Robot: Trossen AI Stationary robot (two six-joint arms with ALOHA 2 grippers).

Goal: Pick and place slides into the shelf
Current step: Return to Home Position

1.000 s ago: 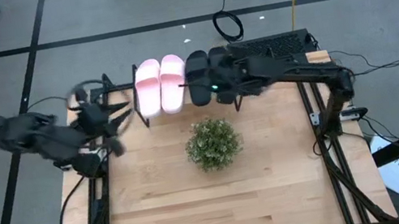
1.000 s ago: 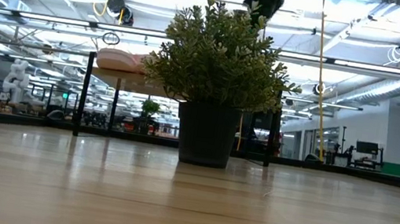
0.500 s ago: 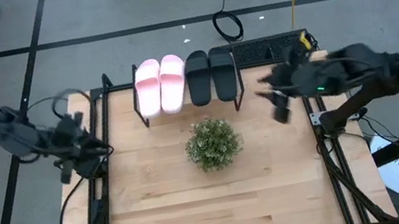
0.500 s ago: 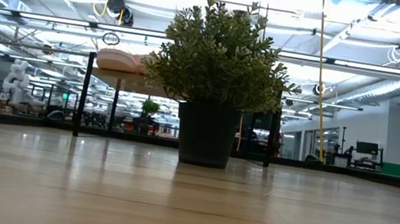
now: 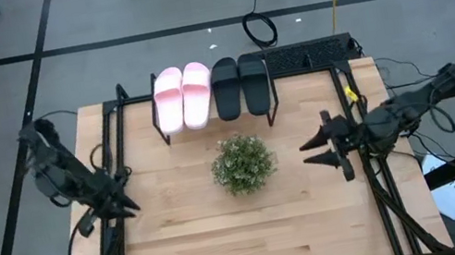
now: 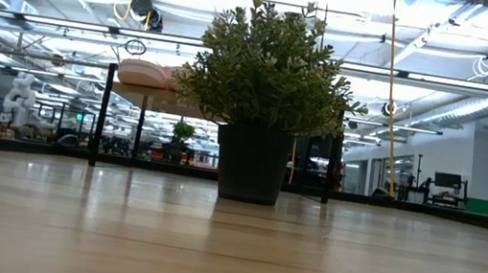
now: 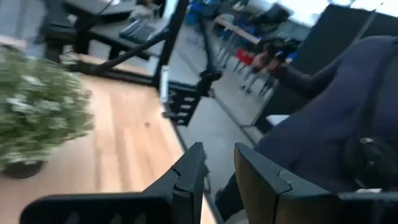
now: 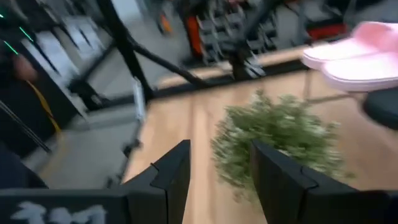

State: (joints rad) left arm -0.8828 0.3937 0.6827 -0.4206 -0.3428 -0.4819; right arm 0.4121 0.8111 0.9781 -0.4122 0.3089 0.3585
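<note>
All four slides lie side by side on the shelf (image 5: 216,115) at the table's far edge, soles on its top: two pale pink slides (image 5: 184,97) to the left and two black slides (image 5: 241,86) to the right. The low view shows a pink slide (image 6: 142,73) on the shelf top. My right gripper (image 5: 314,151) hovers open near the table's right edge, pointing toward the plant; its wrist view shows it (image 8: 221,168) empty. My left gripper (image 5: 121,203) hangs over the table's left edge, its fingers (image 7: 219,171) a little apart and empty.
A small green plant in a dark pot (image 5: 241,163) stands mid-table, just in front of the shelf, and fills the middle of the low view (image 6: 265,91). Black frame rails (image 5: 120,156) run along both table sides. Bare wood lies on the near half (image 5: 247,237).
My right gripper has drawn back from the black slides on the shelf, swung toward the table's right edge and come nearer, now facing the plant. My left arm has swung from the far-left corner toward the near side along the left edge. The slides have stayed put.
</note>
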